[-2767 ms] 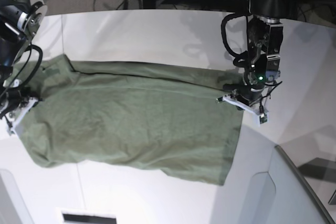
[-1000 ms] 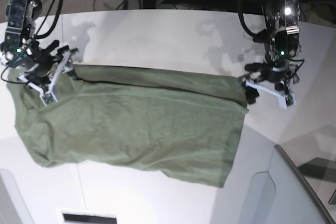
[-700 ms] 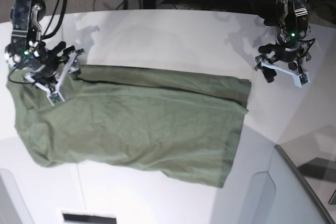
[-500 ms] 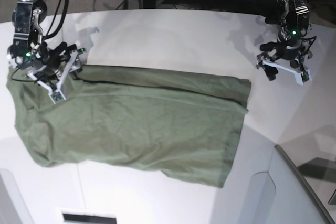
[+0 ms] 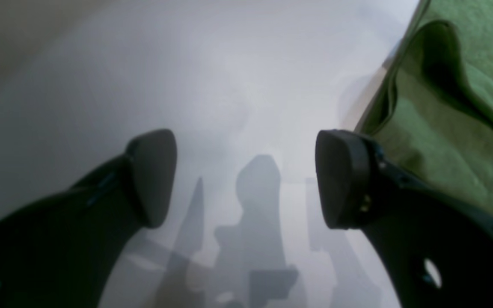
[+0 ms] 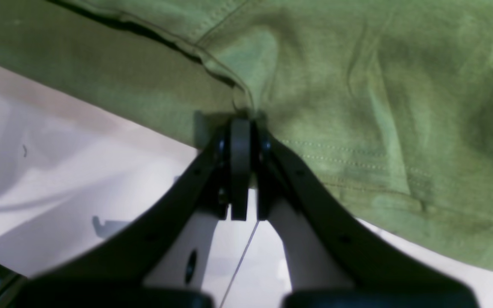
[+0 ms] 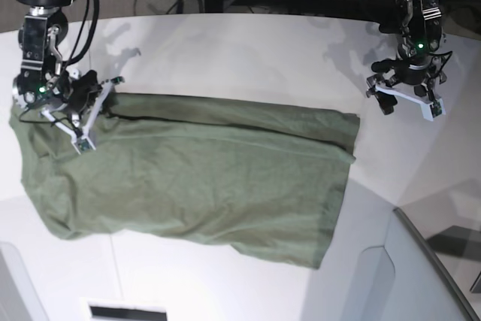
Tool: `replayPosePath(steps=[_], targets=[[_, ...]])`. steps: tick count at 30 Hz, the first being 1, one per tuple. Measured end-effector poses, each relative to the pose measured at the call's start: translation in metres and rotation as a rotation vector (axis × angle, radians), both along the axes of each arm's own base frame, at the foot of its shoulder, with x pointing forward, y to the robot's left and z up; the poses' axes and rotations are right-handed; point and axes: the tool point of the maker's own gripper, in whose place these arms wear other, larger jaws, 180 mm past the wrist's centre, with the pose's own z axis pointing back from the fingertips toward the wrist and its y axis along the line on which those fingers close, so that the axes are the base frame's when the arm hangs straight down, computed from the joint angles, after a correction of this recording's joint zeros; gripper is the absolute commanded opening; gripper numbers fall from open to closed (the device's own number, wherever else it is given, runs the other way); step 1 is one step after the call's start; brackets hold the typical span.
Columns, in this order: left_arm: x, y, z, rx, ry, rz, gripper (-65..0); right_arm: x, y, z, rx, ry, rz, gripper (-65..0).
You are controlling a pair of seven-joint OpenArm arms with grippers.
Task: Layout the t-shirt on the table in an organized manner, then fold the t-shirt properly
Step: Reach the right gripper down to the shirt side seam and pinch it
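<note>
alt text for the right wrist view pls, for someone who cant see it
The right pincer, seen from just behind its black fingers, is shut on a stitched edge of the olive-green cotton t-shirt. The creased fabric fills the upper and right part of the picture. The smooth white table shows below and to the left, crossed by soft shadows.

surface: white table (image 7: 248,50) | lying on it: olive t-shirt (image 7: 195,178), spread flat, lightly wrinkled

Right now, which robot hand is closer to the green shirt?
The right gripper. It is pinched shut on the t-shirt at its edge. The left gripper hangs open over the bare table, off to the side of the shirt and not touching it.
</note>
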Motion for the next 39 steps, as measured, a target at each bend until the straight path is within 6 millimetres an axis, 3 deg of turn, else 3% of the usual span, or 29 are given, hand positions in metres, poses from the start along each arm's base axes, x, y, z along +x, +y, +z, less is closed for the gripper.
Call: replayPosePath(steps=[5,11,19,23,25,30,33,36,39], targets=[[0.0,0.0,0.0,-0.001,-0.001,0.0,-21.1,0.028,0.0,0.017,0.001,-0.063,0.001,-64.2],[0.001,-0.002,-0.001,-0.002,0.0,-0.006,-20.9,0.053,-0.002,0.014,-0.03,-0.038,0.068,-64.2],[0.001,-0.004,-0.001,-0.005,0.001,-0.009,-20.9,0.097,0.011,0.023,-0.038,-0.049,0.139,-63.8],[-0.001,-0.004,-0.004,-0.007,0.009,-0.006,-20.9,0.107,0.021,0.015,-0.023,-0.045,0.177,-62.9],[-0.001,-0.004,-0.004,-0.006,0.011,-0.006,-20.9,0.107,0.024,0.007,-0.007,-0.011,0.17,-57.8],[-0.001,-0.003,-0.004,-0.006,0.011,-0.006,-20.9,0.122,0.017,0.018,-0.015,-0.035,0.158,-27.2],[-0.001,-0.003,-0.004,-0.006,0.01,-0.006,-20.9,0.131,0.016,0.041,0.006,-0.138,0.122,-24.9],[0.0,-0.003,-0.004,-0.006,0.007,-0.006,-20.9,0.12,-0.011,0.068,0.014,-0.244,0.007,-24.0],[0.0,-0.003,-0.003,-0.005,0.006,-0.006,-20.9,0.08,-0.067,0.064,-0.071,-0.172,-0.221,-24.0]])
